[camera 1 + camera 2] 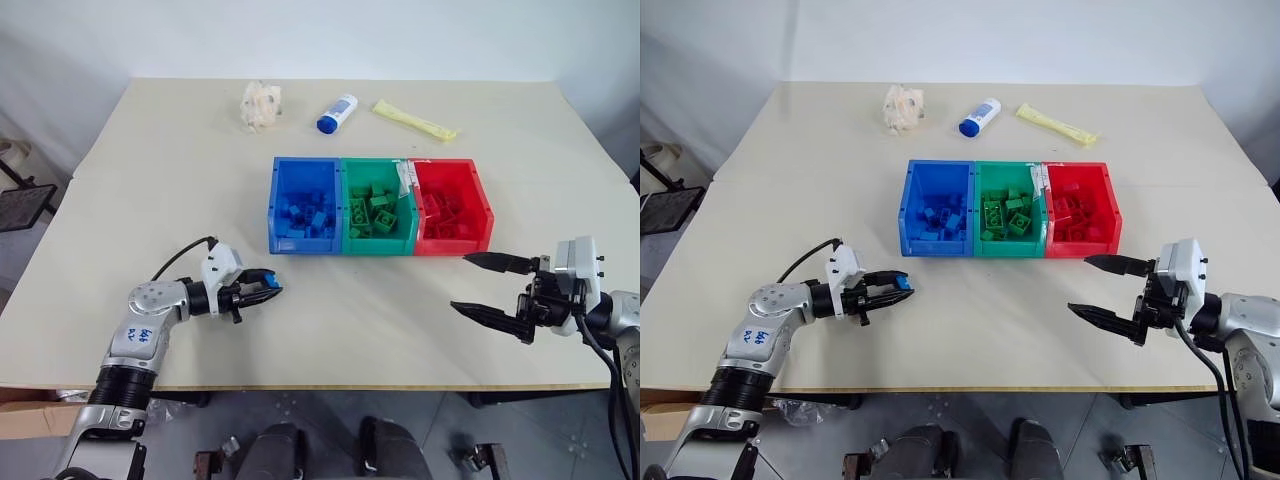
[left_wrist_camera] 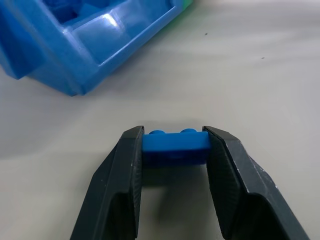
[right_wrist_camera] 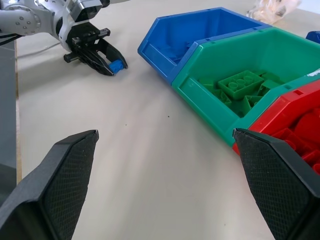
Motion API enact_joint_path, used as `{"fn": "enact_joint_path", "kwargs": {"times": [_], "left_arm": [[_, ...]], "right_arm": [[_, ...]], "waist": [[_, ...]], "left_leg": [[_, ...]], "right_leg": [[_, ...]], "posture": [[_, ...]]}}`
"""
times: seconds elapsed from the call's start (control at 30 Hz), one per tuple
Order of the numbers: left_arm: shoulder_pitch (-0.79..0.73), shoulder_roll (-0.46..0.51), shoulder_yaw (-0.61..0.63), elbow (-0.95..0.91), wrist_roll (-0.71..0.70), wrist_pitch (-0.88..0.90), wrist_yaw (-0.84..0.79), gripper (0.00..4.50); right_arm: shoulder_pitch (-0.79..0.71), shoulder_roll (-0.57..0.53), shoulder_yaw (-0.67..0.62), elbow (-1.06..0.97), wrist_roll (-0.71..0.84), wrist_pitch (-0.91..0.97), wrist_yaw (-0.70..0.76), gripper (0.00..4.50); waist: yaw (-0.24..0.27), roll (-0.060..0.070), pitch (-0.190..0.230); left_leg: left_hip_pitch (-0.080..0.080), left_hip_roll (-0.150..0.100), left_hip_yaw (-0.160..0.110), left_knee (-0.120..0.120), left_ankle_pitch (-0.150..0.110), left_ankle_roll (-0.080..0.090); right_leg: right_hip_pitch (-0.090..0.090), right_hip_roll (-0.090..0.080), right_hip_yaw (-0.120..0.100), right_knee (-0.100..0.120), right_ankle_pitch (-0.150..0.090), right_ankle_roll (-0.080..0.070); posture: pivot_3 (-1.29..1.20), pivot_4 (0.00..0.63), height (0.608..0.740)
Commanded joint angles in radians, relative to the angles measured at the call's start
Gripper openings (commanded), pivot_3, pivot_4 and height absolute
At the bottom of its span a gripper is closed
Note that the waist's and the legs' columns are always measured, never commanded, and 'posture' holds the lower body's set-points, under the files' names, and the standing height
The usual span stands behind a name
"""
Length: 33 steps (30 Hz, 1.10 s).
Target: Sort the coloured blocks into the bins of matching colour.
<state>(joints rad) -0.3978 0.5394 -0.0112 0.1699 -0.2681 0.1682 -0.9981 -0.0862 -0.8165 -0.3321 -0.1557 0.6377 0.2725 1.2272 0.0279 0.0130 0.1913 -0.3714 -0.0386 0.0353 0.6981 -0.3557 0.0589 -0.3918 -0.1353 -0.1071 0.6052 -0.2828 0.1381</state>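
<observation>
A small blue block [image 2: 176,148] sits between the fingertips of my left gripper [image 1: 268,288], which is shut on it low over the table, a little in front of the blue bin [image 1: 303,203]. The same block [image 3: 116,65] shows blue at that gripper's tip in the right wrist view. The blue, green [image 1: 377,206] and red [image 1: 453,205] bins stand joined in a row at mid table, each holding several blocks of its own colour. My right gripper [image 1: 487,287] hangs open and empty over the table in front of the red bin, fingers wide apart.
At the far side of the table lie a crumpled pale wrapper [image 1: 261,104], a white bottle with a blue cap [image 1: 337,113] and a yellow packet [image 1: 414,119]. The table's front edge runs just below both grippers.
</observation>
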Motion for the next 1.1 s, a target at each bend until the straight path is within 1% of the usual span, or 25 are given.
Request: {"fn": "enact_joint_path", "kwargs": {"times": [0.03,0.1,0.2,0.3,0.37,0.4,0.47,0.63,0.67,0.73,0.97,1.03,1.1], "left_arm": [[-0.085,0.02,0.033,-0.095,-0.043,0.042,0.008,1.45],[-0.168,0.016,0.046,-0.098,-0.063,0.065,0.016,1.45],[-0.282,-0.014,0.043,-0.047,-0.061,0.053,0.029,1.45],[-0.38,-0.055,0.025,0.073,-0.008,-0.022,0.063,1.45],[-0.462,-0.099,0.021,0.214,0.042,-0.12,0.121,1.45],[-0.496,-0.114,0.02,0.278,0.059,-0.151,0.136,2.18],[-0.532,-0.129,0.017,0.361,0.071,-0.199,0.129,2.69],[-0.56,-0.141,0.017,0.456,0.065,-0.245,0.08,4.29],[-0.562,-0.14,0.017,0.463,0.065,-0.247,0.074,4.47],[-0.562,-0.137,0.021,0.468,0.065,-0.244,0.073,4.47],[-0.433,-0.044,0.045,0.286,-0.017,-0.113,-0.055,4.47],[-0.351,0.018,0.084,0.195,-0.089,-0.022,-0.12,4.47],[-0.251,0.094,0.119,0.141,-0.106,-0.03,-0.175,4.47]], "right_arm": [[0.024,0.006,-0.051,-0.042,0.025,-0.012,-0.019,4.5],[0.039,0.013,-0.058,-0.053,0.027,-0.015,-0.032,4.5],[0.057,0.024,-0.064,-0.072,0.028,-0.016,-0.047,4.5],[0.069,0.034,-0.064,-0.087,0.027,-0.019,-0.066,4.5],[0.081,0.04,-0.066,-0.097,0.025,-0.023,-0.077,4.5],[0.087,0.042,-0.068,-0.102,0.025,-0.024,-0.081,4.5],[0.095,0.044,-0.072,-0.11,0.027,-0.024,-0.088,4.5],[0.122,0.036,-0.099,-0.123,0.032,-0.027,-0.097,4.5],[0.121,0.036,-0.098,-0.121,0.032,-0.028,-0.097,4.5],[0.115,0.035,-0.096,-0.116,0.028,-0.027,-0.094,4.5],[0.055,-0.008,-0.076,-0.05,0.018,-0.024,-0.025,4.5],[0.03,-0.049,-0.073,0.01,0.0,-0.038,0.027,4.5],[0.003,-0.096,-0.071,0.086,-0.018,-0.054,0.091,4.5]], "waist": [[0.003,0.0,0.0],[0.004,0.0,0.0],[0.004,0.0,0.0],[0.002,0.0,0.0],[0.005,0.0,0.0],[0.005,-0.001,0.0],[0.005,-0.001,0.0],[0.003,-0.001,0.001],[0.002,-0.001,0.001],[0.002,-0.001,0.001],[-0.004,-0.001,0.001],[-0.004,-0.001,0.001],[-0.01,-0.001,0.001]], "left_leg": [[0.0,0.0,-0.001,0.0,0.0,0.0],[0.0,0.0,-0.001,0.001,0.0,0.0],[0.0,0.0,0.0,0.001,0.0,0.0],[0.0,-0.001,0.0,0.0,0.0,0.0],[0.0,0.0,0.001,0.0,0.0,0.0],[0.0,0.0,0.001,0.0,0.0,0.0],[0.0,-0.001,0.001,0.0,0.0,0.001],[0.0,0.0,0.002,-0.001,0.0,0.001],[-0.001,0.0,0.002,-0.001,0.0,0.001],[-0.001,0.0,0.002,0.0,0.0,0.001],[0.0,0.0,0.001,0.0,0.0,0.001],[0.0,0.0,0.001,0.0,0.0,0.001],[0.0,0.0,0.001,0.0,0.0,0.001]], "right_leg": [[0.0,0.0,0.0,0.0,0.0,0.0],[0.0,0.0,0.0,0.0,0.0,0.0],[0.0,0.001,-0.001,0.0,0.0,0.0],[0.0,0.001,-0.001,0.0,0.0,0.0],[0.0,0.002,-0.001,0.0,0.0,0.0],[0.0,0.002,-0.002,0.0,0.0,0.0],[0.0,0.002,-0.002,0.0,0.0,0.0],[0.0,0.002,-0.002,0.0,0.0,0.001],[0.0,0.002,-0.002,0.0,0.0,0.001],[0.0,0.002,-0.002,0.0,0.0,0.001],[-0.001,0.002,-0.002,0.0,0.0,0.001],[0.0,0.002,-0.002,0.0,0.0,0.001],[0.0,0.002,-0.001,0.0,0.0,0.001]], "posture": [[0.0,0.15,0.74],[0.0,0.15,0.74],[0.0,0.15,0.74],[0.0,0.15,0.74],[0.0,0.15,0.74],[0.0,0.15,0.74],[0.0,0.15,0.74],[0.0,0.15,0.74],[0.0,0.15,0.74],[0.0,0.15,0.74],[0.0,0.15,0.74],[0.0,0.15,0.74],[0.0,0.15,0.74]]}}
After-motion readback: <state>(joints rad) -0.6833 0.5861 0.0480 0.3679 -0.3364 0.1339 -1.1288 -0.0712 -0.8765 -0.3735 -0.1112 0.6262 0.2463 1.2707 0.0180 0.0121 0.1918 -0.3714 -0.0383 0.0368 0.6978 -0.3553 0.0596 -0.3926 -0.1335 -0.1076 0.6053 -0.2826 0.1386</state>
